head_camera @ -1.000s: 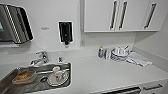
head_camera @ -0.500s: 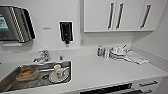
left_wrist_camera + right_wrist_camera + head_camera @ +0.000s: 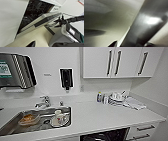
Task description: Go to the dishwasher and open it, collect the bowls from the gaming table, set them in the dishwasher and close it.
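The dishwasher [image 3: 37, 21] is seen below the counter's [image 3: 100, 117] front edge, its door partly lowered and its dark racks exposed. In the left wrist view the right gripper [image 3: 58, 22] is seen at the door's handle [image 3: 50, 25], whose long axis runs along the door's top edge. Whether either gripper is spread or closed cannot be told. The right wrist view is too blurred to be read.

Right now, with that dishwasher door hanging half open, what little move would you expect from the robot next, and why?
Probably to keep drawing the door down. In the left wrist view the dishwasher door is tilted partway, the dark wire racks showing above it, and a dark gripper sits at the door's handle edge. From the head view the dark opening shows under the counter. The door is not yet flat enough for loading bowls.
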Robot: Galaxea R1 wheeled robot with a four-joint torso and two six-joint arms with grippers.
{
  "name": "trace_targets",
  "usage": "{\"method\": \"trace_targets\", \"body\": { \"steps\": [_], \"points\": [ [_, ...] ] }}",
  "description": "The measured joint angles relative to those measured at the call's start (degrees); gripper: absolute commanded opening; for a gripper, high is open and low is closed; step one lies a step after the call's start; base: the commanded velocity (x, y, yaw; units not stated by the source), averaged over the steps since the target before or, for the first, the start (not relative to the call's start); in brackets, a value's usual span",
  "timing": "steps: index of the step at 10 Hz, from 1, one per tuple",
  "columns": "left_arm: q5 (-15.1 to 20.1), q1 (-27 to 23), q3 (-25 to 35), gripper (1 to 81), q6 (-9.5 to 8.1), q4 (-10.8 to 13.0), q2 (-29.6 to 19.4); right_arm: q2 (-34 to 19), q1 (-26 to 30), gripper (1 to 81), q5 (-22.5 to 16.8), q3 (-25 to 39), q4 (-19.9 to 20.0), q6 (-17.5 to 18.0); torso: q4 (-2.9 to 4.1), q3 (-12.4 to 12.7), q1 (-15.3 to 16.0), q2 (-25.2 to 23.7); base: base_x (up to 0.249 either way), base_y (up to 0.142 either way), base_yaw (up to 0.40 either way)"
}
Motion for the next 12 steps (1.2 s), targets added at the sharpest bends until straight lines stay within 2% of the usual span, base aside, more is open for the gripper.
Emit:
{"method": "trace_targets", "body": {
  "steps": [3,4,5,6,12],
  "points": [
    [-0.2,0.7,0.0,81.1,0.11,0.0,0.0,2.2,-1.5,81.1,-3.9,-3.2,0.3,0.5,-0.07,0.0,-0.1,0.0,-0.076,0.0,0.0],
    [0.0,1.0,0.0,81.1,0.13,0.0,0.0,4.3,-2.0,81.1,-7.3,-4.9,-0.5,-0.1,-0.07,0.0,-0.1,-0.1,-0.076,0.0,0.0],
    [0.2,1.1,0.0,81.1,0.13,0.0,-0.1,6.3,-3.2,81.1,-7.7,-5.4,-1.2,-0.3,-0.07,0.0,-0.1,-0.1,-0.076,0.0,0.0],
    [-0.1,0.8,-0.1,81.1,0.13,0.0,0.2,7.7,-4.2,81.1,-6.2,-5.5,-1.4,-0.3,-0.07,0.0,-0.1,0.0,-0.076,0.0,0.0],
    [0.1,2.1,-1.1,81.1,0.13,0.0,2.0,10.6,-2.9,81.1,-4.6,-8.1,-2.0,-1.5,-0.07,0.0,0.0,0.0,-0.076,0.0,0.0]
  ]
}}
